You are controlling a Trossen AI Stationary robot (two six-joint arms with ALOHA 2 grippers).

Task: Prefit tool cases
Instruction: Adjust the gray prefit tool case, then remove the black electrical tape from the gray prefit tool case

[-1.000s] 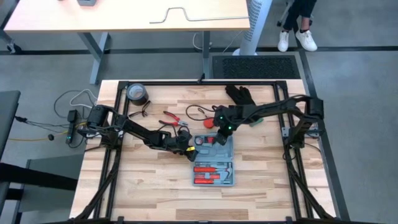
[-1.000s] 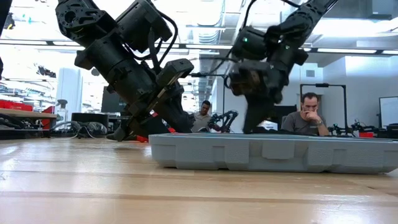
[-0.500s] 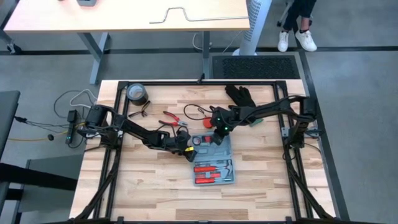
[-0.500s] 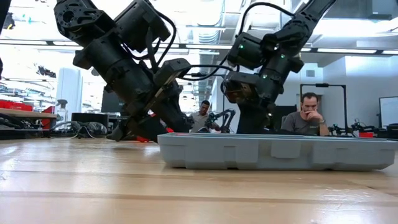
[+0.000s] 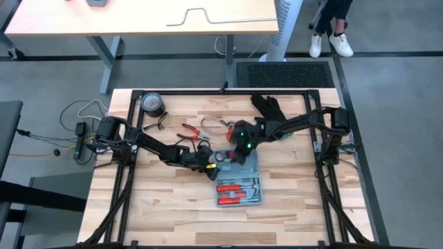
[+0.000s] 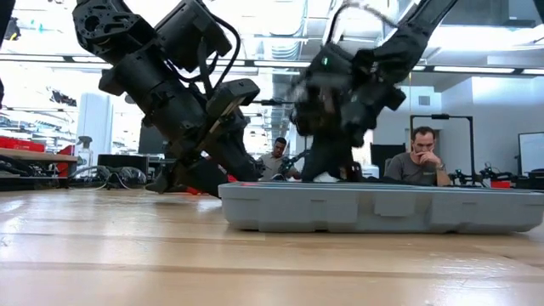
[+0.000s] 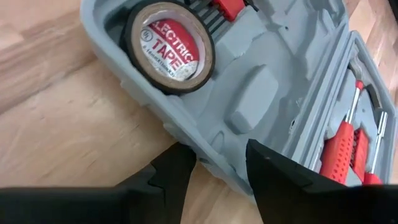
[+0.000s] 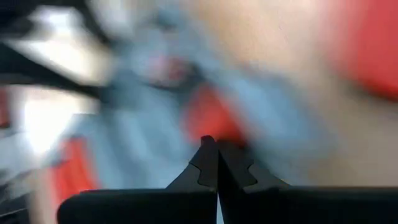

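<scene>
The blue-grey tool case (image 5: 243, 173) lies open on the wooden table, with red-handled tools (image 5: 237, 192) in its near half. A roll of electric tape (image 7: 166, 46) sits in a recess of its far half. My left gripper (image 5: 210, 166) is at the case's left edge, its fingers astride the rim. My right gripper (image 5: 239, 149) is shut and hovers low over the far half; its wrist view is blurred, and whether it touches the case does not show. My left gripper has the left side wall of the case's far half (image 7: 214, 163) between its two fingers, one finger (image 7: 176, 168) outside over the wood and one (image 7: 268, 167) inside the tray. It comes slanting down from the table's left. The case stays flat on the table.
A black glove (image 5: 266, 105) lies at the far right and a dark tape roll (image 5: 152, 105) at the far left. Red pliers (image 5: 192, 131) and a rounded red object lie beyond the case. The near part of the table is bare wood.
My right gripper has swung toward the table's left and a little nearer, still over the case's far half. In the low view the case's left end has slid slightly toward the right.
</scene>
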